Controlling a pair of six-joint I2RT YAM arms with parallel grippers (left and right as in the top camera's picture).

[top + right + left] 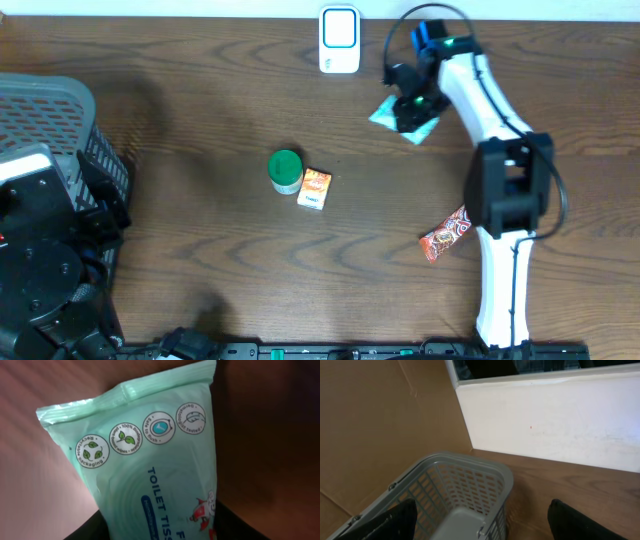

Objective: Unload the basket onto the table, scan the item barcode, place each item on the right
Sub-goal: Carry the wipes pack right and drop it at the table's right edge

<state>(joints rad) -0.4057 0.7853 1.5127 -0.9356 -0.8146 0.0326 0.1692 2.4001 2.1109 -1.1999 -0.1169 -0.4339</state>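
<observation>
Mint-green glossy plastic tissue pack (150,475) with a crimped end.

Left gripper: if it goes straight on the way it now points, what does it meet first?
Probably the white wall: in the left wrist view it stands ahead of the left gripper, beyond its open jaws. The grey basket's rim lies lower. Depth is hard to judge.

The green pack (150,475) reads "TOILET TISS" and "Safe to flush".

table (200,250) (wood): pack (379,113), jar (286,170), box (316,188), wrapper (446,233), scanner (340,40)
</observation>
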